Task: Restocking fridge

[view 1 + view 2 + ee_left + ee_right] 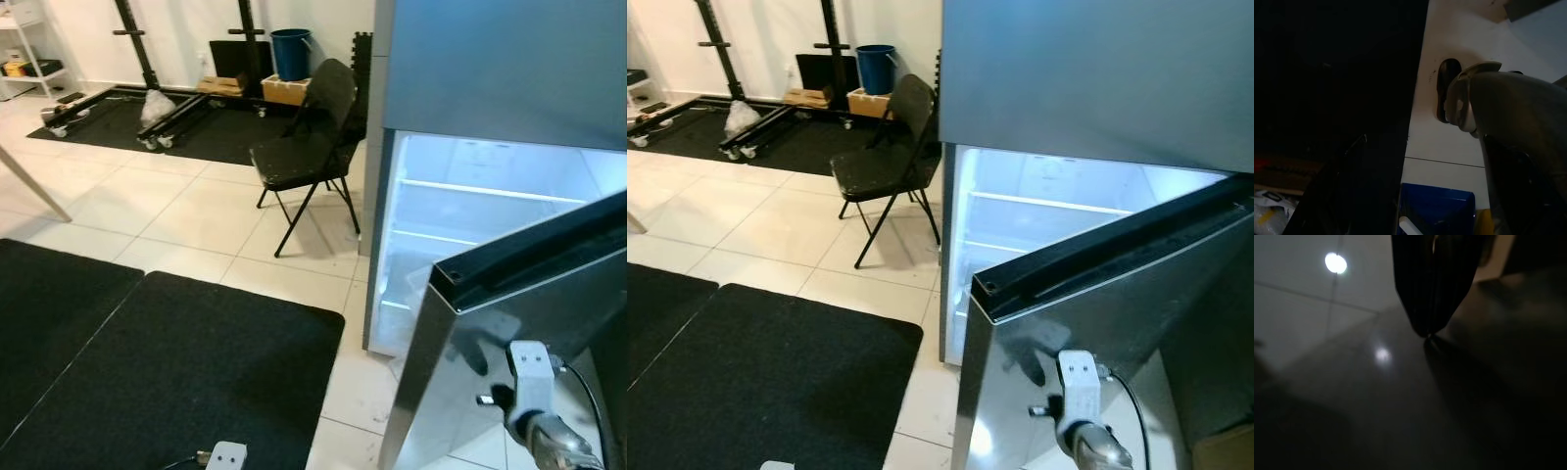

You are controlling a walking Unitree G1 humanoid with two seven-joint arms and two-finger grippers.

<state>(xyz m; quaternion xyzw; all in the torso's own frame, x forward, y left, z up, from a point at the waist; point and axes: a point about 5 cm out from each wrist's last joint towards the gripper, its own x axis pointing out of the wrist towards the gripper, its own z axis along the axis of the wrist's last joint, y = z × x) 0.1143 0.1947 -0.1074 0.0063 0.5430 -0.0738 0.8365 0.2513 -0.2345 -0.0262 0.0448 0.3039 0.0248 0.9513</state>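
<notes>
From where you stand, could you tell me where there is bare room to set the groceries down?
The lit fridge shelves look bare. Open tiles lie between the black mat and folding chair. Crowded: the fridge door swings across before the right tool.

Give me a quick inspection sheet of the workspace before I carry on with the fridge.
Surface: pale tiled floor with black mats.
Job's things: fridge, its lower door swung partly open, interior lit, white shelves look bare; no stock seen.
Clutter: black folding chair beside the fridge.
Grippers: right gripper with fingers together, tips touching the door's steel face; left arm hangs idle.
Cables: black lead at the right wrist.
Surroundings: blue bin, boxes and a wheeled rack by the far wall.
</notes>
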